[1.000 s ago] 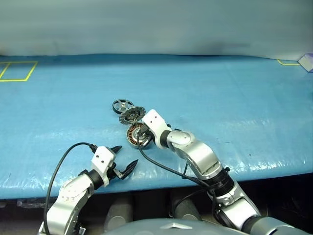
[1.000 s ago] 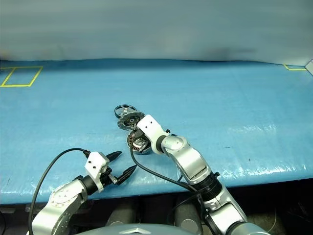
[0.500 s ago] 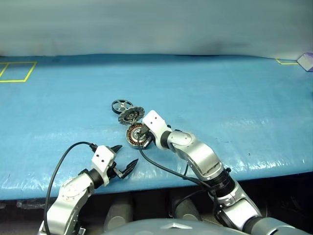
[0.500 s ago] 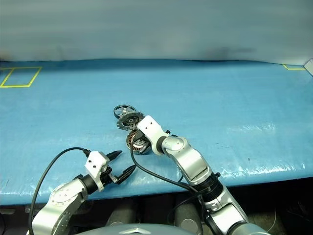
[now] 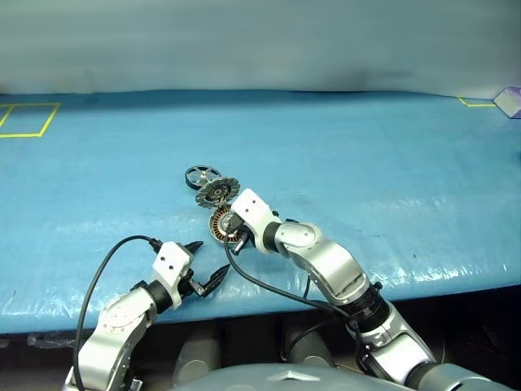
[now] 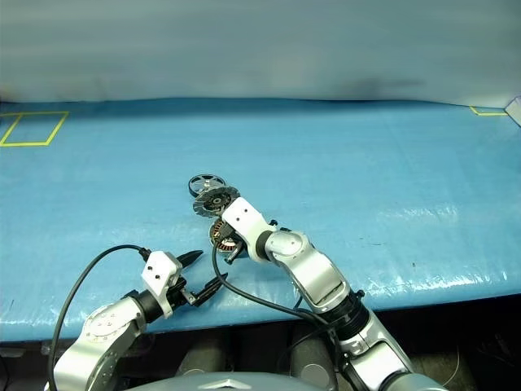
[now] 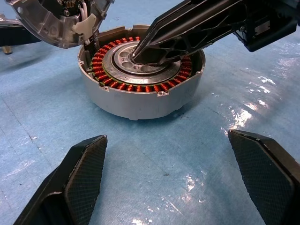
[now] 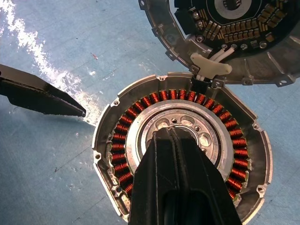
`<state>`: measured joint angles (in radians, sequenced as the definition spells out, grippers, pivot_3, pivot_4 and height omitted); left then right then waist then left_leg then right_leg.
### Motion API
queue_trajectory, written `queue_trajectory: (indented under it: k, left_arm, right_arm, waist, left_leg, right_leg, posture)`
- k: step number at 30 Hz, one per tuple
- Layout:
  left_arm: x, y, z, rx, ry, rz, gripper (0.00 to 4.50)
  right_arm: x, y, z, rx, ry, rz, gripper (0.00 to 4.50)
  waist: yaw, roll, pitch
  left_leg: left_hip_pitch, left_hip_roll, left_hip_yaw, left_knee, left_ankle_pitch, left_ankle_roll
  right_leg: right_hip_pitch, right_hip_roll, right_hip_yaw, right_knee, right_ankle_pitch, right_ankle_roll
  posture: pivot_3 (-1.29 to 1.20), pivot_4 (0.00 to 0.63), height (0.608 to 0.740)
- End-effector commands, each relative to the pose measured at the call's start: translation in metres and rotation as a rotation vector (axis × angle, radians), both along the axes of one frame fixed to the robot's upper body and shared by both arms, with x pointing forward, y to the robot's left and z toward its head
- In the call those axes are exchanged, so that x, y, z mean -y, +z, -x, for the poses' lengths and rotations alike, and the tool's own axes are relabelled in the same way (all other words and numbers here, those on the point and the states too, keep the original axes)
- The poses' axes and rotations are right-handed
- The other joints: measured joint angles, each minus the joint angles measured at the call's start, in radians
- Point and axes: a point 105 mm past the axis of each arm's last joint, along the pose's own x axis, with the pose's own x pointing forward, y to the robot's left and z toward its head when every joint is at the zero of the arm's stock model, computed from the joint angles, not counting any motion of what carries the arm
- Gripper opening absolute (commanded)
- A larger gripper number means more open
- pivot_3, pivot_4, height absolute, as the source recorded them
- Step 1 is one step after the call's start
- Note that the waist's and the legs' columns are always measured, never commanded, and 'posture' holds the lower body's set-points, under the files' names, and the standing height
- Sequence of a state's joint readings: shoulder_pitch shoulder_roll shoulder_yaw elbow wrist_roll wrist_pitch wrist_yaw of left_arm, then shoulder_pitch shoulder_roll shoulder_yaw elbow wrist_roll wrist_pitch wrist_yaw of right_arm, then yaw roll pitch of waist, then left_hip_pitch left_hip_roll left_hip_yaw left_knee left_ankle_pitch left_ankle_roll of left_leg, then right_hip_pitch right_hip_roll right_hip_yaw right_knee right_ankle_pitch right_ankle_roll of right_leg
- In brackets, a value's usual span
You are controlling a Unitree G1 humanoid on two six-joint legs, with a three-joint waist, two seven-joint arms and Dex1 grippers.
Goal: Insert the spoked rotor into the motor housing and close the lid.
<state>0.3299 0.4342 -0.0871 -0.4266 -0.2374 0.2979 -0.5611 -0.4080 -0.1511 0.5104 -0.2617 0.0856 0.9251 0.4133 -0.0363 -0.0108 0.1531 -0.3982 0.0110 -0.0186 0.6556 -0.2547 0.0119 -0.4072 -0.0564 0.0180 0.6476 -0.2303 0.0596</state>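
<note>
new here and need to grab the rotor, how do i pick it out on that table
On the blue table, find the cluster of three round parts at the right gripper. The spoked rotor lies farthest from the robot, behind the tilted lid. It alone is a black open wheel with silver spokes, lacking the motor housing copper windings.

Head eyes overlook the table; wrist views closely share the motor housing (image 7: 140,77)

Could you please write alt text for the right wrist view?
The right gripper, jaws shut, points into the silver hub of the open motor housing with its copper windings. The hinged lid stands open beyond it.
</note>
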Motion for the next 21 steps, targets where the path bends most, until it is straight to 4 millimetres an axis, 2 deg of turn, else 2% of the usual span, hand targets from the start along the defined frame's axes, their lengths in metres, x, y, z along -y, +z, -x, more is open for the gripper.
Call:
queue_trajectory:
  k: [1,6,10,15,21]
  left_arm:
    - [0.0,0.001,0.0,0.003,0.0,0.001,4.5]
    - [-0.001,0.002,0.0,0.007,0.009,0.008,4.5]
    - [-0.002,0.002,0.0,0.004,0.002,0.003,4.5]
    - [-0.001,0.003,-0.001,0.008,-0.008,0.005,4.5]
    - [0.0,0.004,-0.002,0.011,-0.004,0.006,4.5]
  right_arm:
    - [-0.009,0.01,0.007,0.028,0.037,-0.048,0.04]
    - [-0.008,0.035,0.009,0.065,0.04,-0.14,0.04]
    - [-0.004,0.05,0.0,0.094,-0.016,-0.19,0.04]
    - [-0.003,0.044,-0.009,0.098,-0.063,-0.163,0.04]
    - [-0.005,0.027,-0.01,0.054,-0.066,-0.126,0.04]
  waist:
    - [0.0,0.0,0.0]
    - [0.0,0.0,0.0]
    - [0.001,0.0,0.0]
    - [0.001,0.0,0.0]
    - [0.001,0.0,0.0]
  left_leg:
    - [0.0,0.0,0.0,0.0,0.0,0.0]
    - [-0.001,0.0,0.0,0.0,0.0,0.0]
    - [-0.001,0.0,0.0,0.0,0.0,0.0]
    - [-0.001,0.0,0.0,0.001,0.0,0.0]
    - [-0.001,0.0,0.0,0.001,0.0,0.0]
  right_leg:
    - [0.0,0.0,0.0,0.0,0.0,0.0]
    - [0.0,0.0,0.0,0.0,0.0,0.0]
    - [-0.001,0.0,0.0,0.001,0.0,0.0]
    - [-0.001,0.0,0.0,0.001,0.0,0.0]
    - [-0.001,0.0,0.0,0.001,0.0,0.0]
  posture:
    - [0.0,0.15,0.74]
    - [0.0,0.15,0.74]
    - [0.0,0.15,0.74]
    - [0.0,0.15,0.74]
    - [0.0,0.15,0.74]
